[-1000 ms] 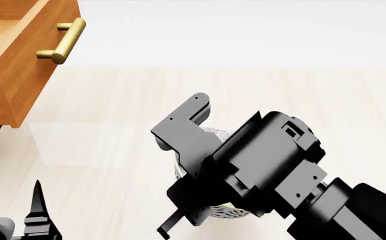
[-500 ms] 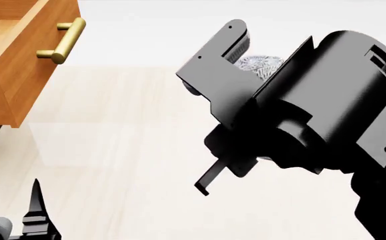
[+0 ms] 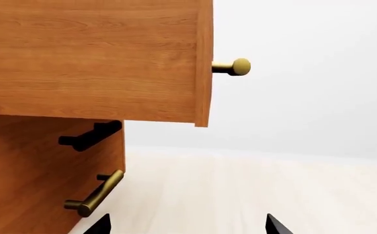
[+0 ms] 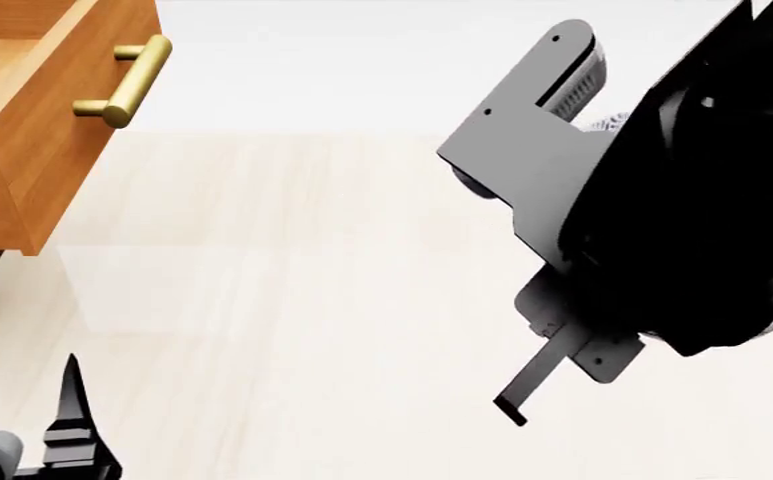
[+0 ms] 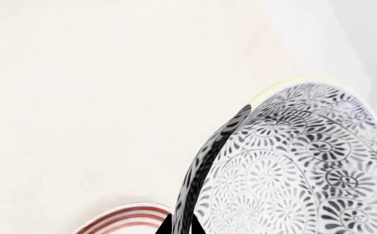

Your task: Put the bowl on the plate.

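A: What carries everything here?

B: A pale, faintly grained wooden surface (image 4: 293, 300). It fills most of the head view and runs back to a white background.

A: Does anything rest on it?

B: In the right wrist view a plate (image 5: 131, 217) with red rings at its rim lies flat on it; only an edge of the plate shows.

A: Anything else standing on it?

B: A wooden cabinet (image 3: 38, 170) stands at its left side, with a brass handle (image 3: 96, 194) on the front and an open drawer (image 4: 39, 110) jutting out above the surface.
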### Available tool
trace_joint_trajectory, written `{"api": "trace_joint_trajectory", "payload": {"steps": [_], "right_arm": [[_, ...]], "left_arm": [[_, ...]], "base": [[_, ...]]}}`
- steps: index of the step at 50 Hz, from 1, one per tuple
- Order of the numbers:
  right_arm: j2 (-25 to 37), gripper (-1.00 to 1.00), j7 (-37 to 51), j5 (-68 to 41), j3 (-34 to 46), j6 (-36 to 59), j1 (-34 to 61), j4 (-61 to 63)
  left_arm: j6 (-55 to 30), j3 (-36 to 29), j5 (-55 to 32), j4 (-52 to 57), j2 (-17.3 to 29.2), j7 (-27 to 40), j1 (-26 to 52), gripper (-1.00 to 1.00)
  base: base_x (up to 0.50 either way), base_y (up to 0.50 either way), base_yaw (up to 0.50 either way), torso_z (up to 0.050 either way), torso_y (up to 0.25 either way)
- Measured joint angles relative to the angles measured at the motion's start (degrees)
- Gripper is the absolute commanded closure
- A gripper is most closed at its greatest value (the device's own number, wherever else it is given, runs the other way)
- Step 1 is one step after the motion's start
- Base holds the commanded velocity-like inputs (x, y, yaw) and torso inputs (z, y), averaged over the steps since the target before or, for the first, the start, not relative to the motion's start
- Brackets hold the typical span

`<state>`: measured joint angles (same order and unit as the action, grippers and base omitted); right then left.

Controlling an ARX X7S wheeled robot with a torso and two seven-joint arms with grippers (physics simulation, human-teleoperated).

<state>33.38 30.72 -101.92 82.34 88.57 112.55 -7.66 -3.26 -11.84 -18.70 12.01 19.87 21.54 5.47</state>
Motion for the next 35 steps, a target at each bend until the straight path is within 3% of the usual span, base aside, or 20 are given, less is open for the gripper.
{"api": "trace_joint_trajectory", "payload": {"steps": [18,35], "right_arm": [[6.8,1.0,12.2,-20.1,12.5,-2.4,7.4,4.2],[15.5,1.0,22.2,-32.0,19.6,-7.4,12.0,11.7]], "left_arm": [[0.3,-0.4,-0.2,-0.7,0.0,-0.1,0.3,-1.0],[0.6,-0.7,-0.2,-1.4,0.0,-0.1,0.5,-1.0]], "base": [[0.0,0.0,0.0,0.0,0.0],[0.0,0.0,0.0,0.0,0.001]]}}
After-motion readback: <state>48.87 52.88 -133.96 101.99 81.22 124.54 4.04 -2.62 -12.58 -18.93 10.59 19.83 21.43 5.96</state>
